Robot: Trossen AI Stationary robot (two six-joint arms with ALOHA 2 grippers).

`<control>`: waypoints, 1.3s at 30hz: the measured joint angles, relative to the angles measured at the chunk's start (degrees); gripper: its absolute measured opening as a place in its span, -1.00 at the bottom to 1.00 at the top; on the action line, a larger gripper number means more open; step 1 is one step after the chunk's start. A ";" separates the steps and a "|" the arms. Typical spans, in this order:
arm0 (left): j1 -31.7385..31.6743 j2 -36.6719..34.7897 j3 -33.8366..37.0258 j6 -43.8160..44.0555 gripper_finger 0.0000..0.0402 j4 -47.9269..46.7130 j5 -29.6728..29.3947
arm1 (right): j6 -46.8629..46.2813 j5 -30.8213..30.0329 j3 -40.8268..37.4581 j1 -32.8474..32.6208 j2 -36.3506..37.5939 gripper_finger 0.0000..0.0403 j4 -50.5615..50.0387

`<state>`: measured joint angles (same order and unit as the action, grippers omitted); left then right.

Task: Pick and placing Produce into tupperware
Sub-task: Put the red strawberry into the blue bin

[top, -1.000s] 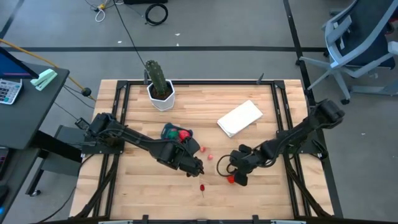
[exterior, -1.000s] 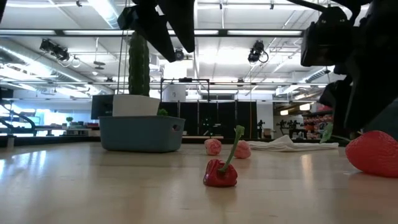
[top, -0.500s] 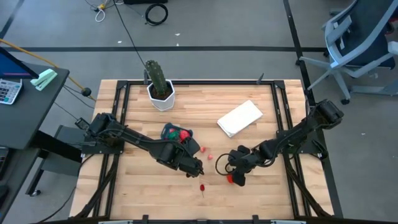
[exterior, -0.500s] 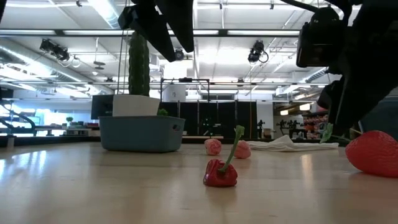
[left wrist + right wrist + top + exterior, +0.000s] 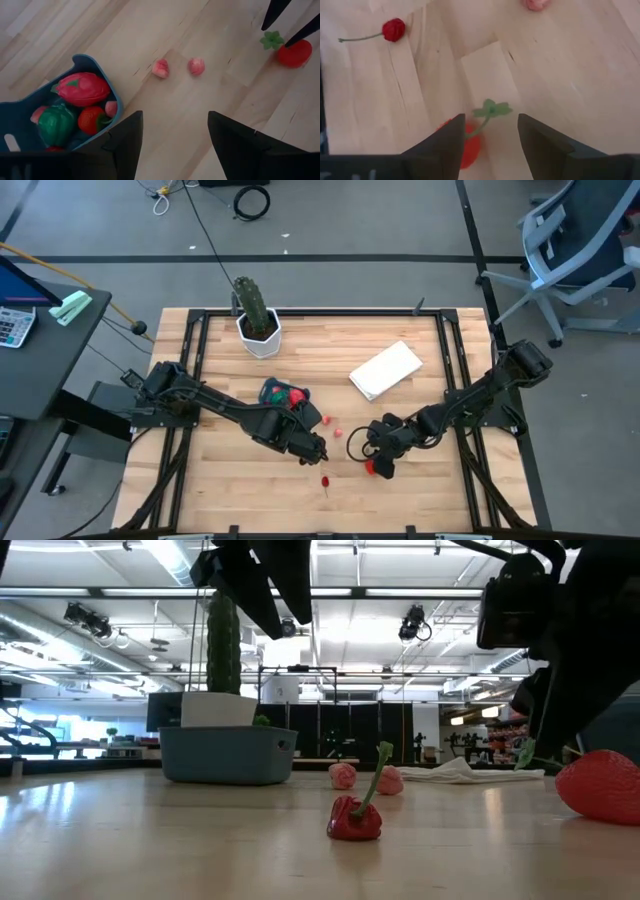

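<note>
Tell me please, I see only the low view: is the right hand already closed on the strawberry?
Observer: No. The right hand is open, with only the strawberry's stem and leaves between its fingers.
Operator: Is the tupperware empty? Its wall hides the inside from me.
Observer: No. The tupperware holds several pieces, one of them green.
Operator: Where is the left hand?
Observer: The left hand is open and empty, above the table between the tupperware and the pepper.

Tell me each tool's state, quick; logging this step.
Left tool: open, holding nothing, near the container.
Right tool: open above the strawberry, not yet closed.
</note>
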<state>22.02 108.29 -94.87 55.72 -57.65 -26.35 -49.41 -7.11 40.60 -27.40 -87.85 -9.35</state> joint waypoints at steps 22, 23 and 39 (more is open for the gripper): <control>0.00 0.00 0.00 0.00 0.14 -0.48 -0.04 | 0.09 4.13 0.00 0.55 -2.58 -0.06 3.98; -0.01 0.00 0.01 -0.11 0.14 -0.59 -0.04 | 0.09 4.67 0.00 0.59 -1.83 -0.06 3.72; -0.06 -0.01 0.00 -1.30 0.14 -0.48 -0.04 | -8.23 5.84 0.00 -6.00 4.09 -0.06 -8.81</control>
<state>21.96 108.28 -94.87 54.43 -58.13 -26.39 -57.63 -1.28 40.60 -33.40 -83.77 -18.16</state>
